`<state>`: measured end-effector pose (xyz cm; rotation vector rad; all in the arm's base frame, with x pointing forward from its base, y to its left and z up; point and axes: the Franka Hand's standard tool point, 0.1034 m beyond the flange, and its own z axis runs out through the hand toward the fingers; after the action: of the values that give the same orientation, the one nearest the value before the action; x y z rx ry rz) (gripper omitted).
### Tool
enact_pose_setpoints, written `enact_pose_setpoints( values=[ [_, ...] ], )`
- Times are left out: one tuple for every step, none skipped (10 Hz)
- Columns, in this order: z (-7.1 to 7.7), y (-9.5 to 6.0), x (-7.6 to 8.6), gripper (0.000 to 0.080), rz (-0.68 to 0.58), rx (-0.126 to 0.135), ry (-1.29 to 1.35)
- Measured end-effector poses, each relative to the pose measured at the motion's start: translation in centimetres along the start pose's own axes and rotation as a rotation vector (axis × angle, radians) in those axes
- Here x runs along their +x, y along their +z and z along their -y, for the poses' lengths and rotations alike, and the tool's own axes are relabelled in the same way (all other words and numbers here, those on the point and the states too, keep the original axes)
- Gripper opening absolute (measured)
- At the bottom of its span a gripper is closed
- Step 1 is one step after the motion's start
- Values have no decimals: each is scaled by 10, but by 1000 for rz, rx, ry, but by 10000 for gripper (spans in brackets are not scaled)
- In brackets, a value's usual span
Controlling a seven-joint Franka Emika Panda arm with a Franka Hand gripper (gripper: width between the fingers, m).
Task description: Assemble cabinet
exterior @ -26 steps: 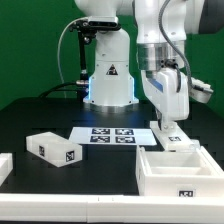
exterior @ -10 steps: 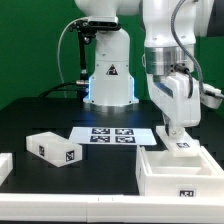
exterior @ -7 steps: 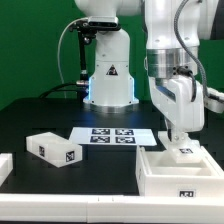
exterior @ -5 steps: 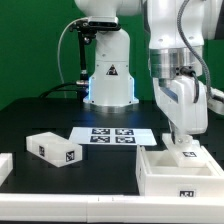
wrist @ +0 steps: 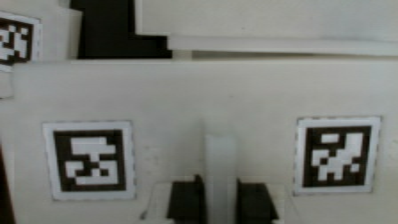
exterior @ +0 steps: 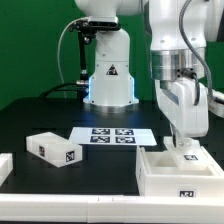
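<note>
My gripper [exterior: 184, 140] is shut on a small white cabinet panel [exterior: 188, 151] that carries two tags. It holds the panel flat at the back of the open white cabinet tray [exterior: 150, 166] at the exterior view's lower right. In the wrist view the dark fingers [wrist: 185, 200] pinch a thin white ridge standing up from the middle of the panel. Behind it lies the panel's white surface with two tags [wrist: 214, 100]. A white cabinet block [exterior: 53, 148] with tags lies on the table at the exterior view's left, far from the gripper [wrist: 217, 200].
The marker board [exterior: 113, 135] lies flat in the middle of the black table. Another white piece [exterior: 4, 166] is cut off at the exterior view's left edge. The robot's base [exterior: 108, 78] stands behind the board.
My gripper has carried the white panel towards the exterior view's right, from beside the marker board to the back of the open tray.
</note>
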<state>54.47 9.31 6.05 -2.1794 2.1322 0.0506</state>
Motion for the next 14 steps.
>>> enact_pose_setpoints(
  values=[
    [3, -1, 0, 64, 1, 1, 2],
    [11, -1, 0, 64, 0, 9, 3],
    [21, 1, 0, 64, -3, 12, 4],
    [36, 0, 0, 64, -6, 20, 16],
    [49, 0, 0, 64, -5, 15, 18],
    [50, -1, 0, 64, 0, -12, 17],
    [48, 1, 1, 64, -1, -14, 18],
    [48, 1, 1, 64, -1, -14, 19],
    [48, 1, 2, 64, -1, -14, 19],
    [48, 1, 2, 64, -2, -14, 18],
    [48, 1, 2, 64, -2, -13, 18],
    [48, 1, 2, 64, -2, -13, 18],
    [48, 1, 2, 64, -2, -14, 18],
    [49, 0, 2, 189, -2, -13, 18]
  ],
)
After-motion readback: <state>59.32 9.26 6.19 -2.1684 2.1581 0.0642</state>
